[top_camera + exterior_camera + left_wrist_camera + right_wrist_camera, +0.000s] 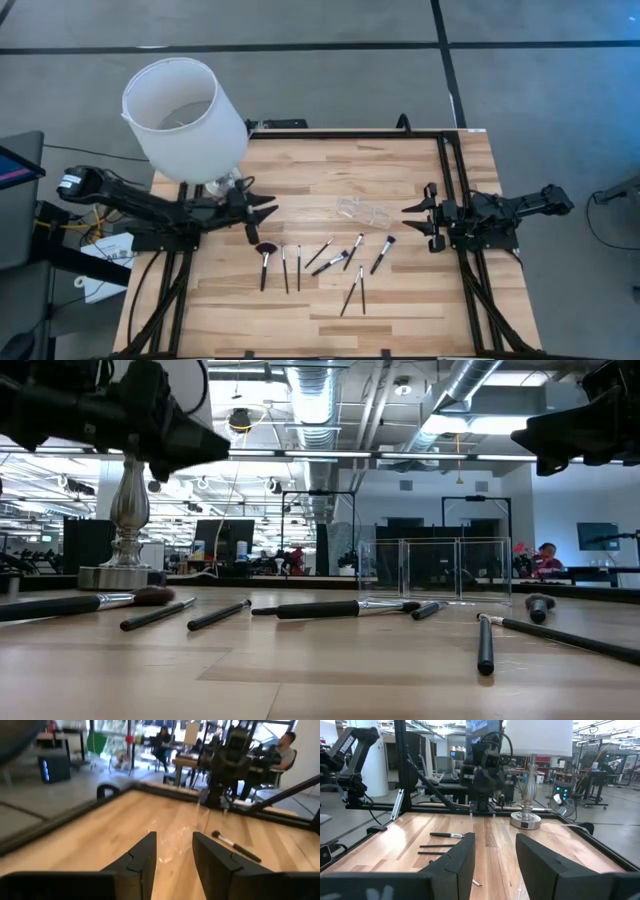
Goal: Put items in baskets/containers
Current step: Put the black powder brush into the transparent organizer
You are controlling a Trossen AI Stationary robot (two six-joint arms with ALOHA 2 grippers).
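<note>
Several thin black makeup brushes lie flat and scattered on the wooden table's near middle (pixel 330 263), (pixel 340 608). The one with the wide fluffy head (pixel 265 250) lies farthest left. The small clear tray (pixel 363 210), (pixel 435 570) stands on the table just beyond them, between the two arms. My left gripper (pixel 268 211), (pixel 175 855) hovers open at the table's left, pointing at the tray. My right gripper (pixel 408 219), (pixel 494 852) hovers open at the right, facing it. Neither touches anything.
A lamp with a big white shade (pixel 185 110) stands at the far left corner, its silver base (pixel 125 572), (pixel 525 819) close by my left arm. Black frame rails (pixel 450 170) run along the table's far and right sides. Bare wood lies near the front edge (pixel 320 330).
</note>
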